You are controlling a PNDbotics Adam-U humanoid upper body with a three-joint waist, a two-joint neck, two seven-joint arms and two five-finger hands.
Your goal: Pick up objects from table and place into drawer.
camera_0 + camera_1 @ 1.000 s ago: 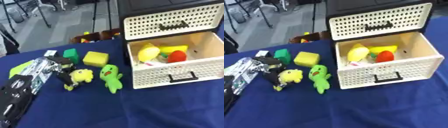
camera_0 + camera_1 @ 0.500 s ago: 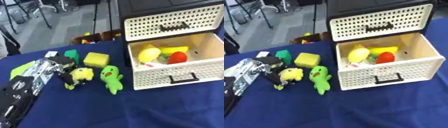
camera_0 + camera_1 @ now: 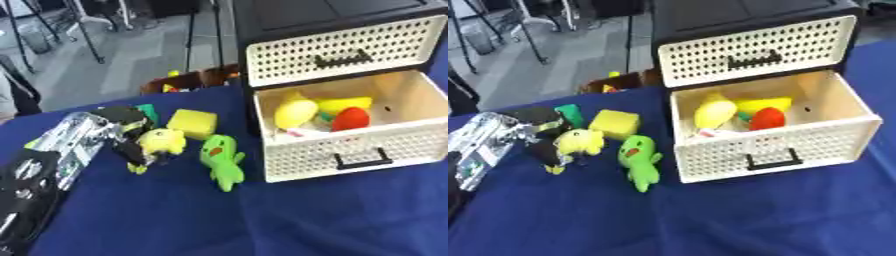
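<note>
A yellow plush chick (image 3: 163,142) is at the table's left, with the dark fingers of my left hand (image 3: 131,148) curled round its left side. The silver and black arm comes in from the lower left. Right of the chick a green plush creature (image 3: 221,160) lies on the blue cloth. Behind them are a yellow foam block (image 3: 192,123) and a small green block (image 3: 148,112), partly hidden by my hand. The white perforated drawer (image 3: 350,153) stands pulled open at the right, holding a yellow toy (image 3: 295,112), a red one (image 3: 351,119) and others. My right hand does not show.
Above the open drawer sits a shut white drawer (image 3: 338,50) in a black cabinet. A brown object (image 3: 199,79) shows just beyond the table's far edge. Bare blue cloth (image 3: 262,220) fills the front. Stand legs are on the floor behind.
The yellow chick has risen a little in my left hand, compared with the green plush beside it. The view has shifted slightly as well.
</note>
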